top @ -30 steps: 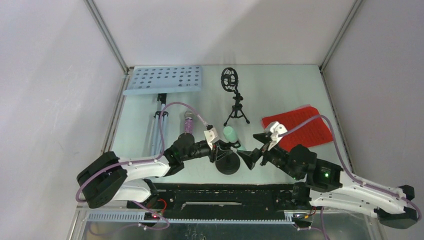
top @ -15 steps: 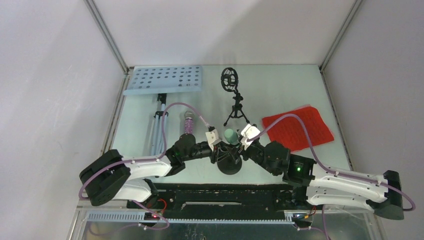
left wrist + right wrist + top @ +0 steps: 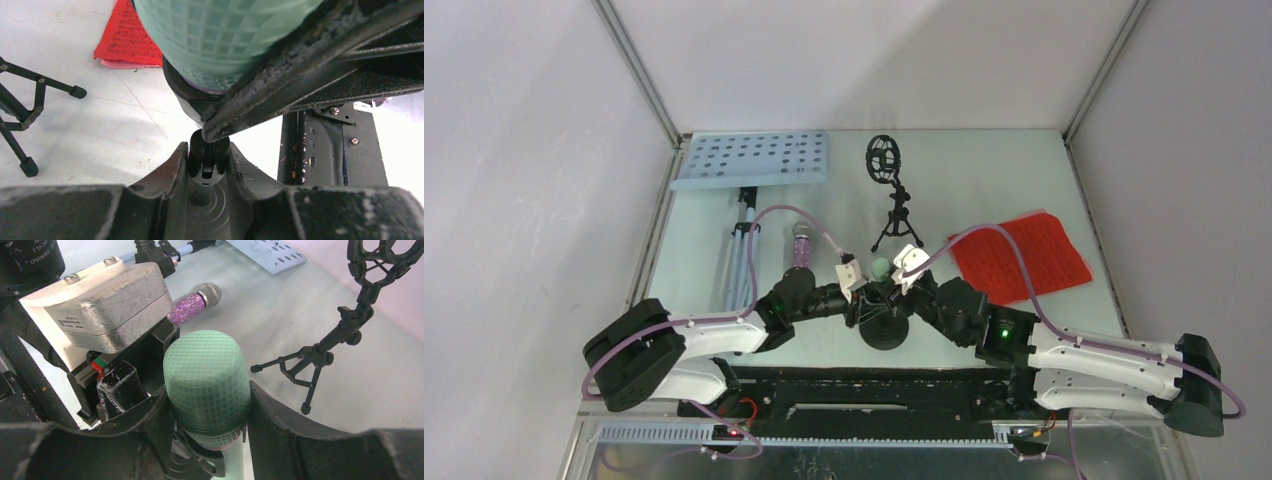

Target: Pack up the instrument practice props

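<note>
"What's happening at the front of the table [image 3: 984, 170]?"

"The mint microphone [image 3: 207, 375] is standing upright in the round-based black mic mount [image 3: 885, 332], between the two arms. The left gripper [image 3: 207, 172] is clamping the mount's thin post just below the clip, pinning it down."

"And the other arm?"

"The right gripper [image 3: 207, 400] is bracketing the mesh head, with a finger right up against each side. I can't tell from here whether it's actually squeezing."

"So it's going for the mic?"

"That's my guess: pulling it out of the mount. To do that well, I'd say it's needing a firm hold low on the head. Then it wants a straight lift along the mic's own axis, with the left holding the mount down so it isn't tipping or coming up too. That dome is rounded, so a grip too high is risking a slip."

"Anything in the way?"

"The left arm's camera box [image 3: 100, 302] is sitting just beside the head. A sideways tug is asking for a bump."
</note>
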Robot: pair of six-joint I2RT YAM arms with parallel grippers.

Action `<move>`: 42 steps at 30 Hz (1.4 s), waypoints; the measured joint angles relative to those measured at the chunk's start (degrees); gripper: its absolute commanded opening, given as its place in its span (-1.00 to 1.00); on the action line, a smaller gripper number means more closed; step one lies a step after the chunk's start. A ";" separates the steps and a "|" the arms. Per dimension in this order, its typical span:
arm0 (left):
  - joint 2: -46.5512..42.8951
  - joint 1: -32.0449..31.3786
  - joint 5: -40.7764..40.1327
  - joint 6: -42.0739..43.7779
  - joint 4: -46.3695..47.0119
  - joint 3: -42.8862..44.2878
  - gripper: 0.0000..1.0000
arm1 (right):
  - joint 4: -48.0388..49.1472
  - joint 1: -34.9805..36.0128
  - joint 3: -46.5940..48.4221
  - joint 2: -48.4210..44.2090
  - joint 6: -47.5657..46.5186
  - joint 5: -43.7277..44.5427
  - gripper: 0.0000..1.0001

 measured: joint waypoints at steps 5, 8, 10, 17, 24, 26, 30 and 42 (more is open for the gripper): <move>0.00 0.00 0.02 0.24 0.02 0.00 -1.00 | 0.39 0.00 -0.17 0.00 -0.07 0.07 -0.90; 0.02 0.00 0.00 0.35 0.02 0.00 -1.00 | 0.48 0.00 -0.22 -0.07 -0.07 0.33 -1.00; 0.09 -0.02 -0.04 0.35 0.13 0.00 -1.00 | 0.39 0.02 -0.26 -0.31 -0.02 0.46 -1.00; 0.17 -0.92 -0.79 0.87 0.48 0.07 -1.00 | -1.55 1.42 -0.52 -2.58 0.59 3.02 -1.00; 0.17 -2.54 -2.49 1.88 1.95 1.14 -1.00 | -8.68 2.78 3.37 -4.59 0.72 5.84 -1.00; 0.28 -3.04 -2.99 1.92 2.78 2.03 -1.00 | -10.62 3.06 5.03 -5.16 0.26 6.62 -1.00; 0.61 -3.76 -3.63 1.97 4.37 3.21 -1.00 | -13.27 3.89 7.63 -5.90 -0.92 8.07 -1.00; 5.11 -4.92 -4.87 1.97 5.38 6.36 -1.00 | -17.16 4.76 9.99 -5.97 -3.80 10.25 -1.00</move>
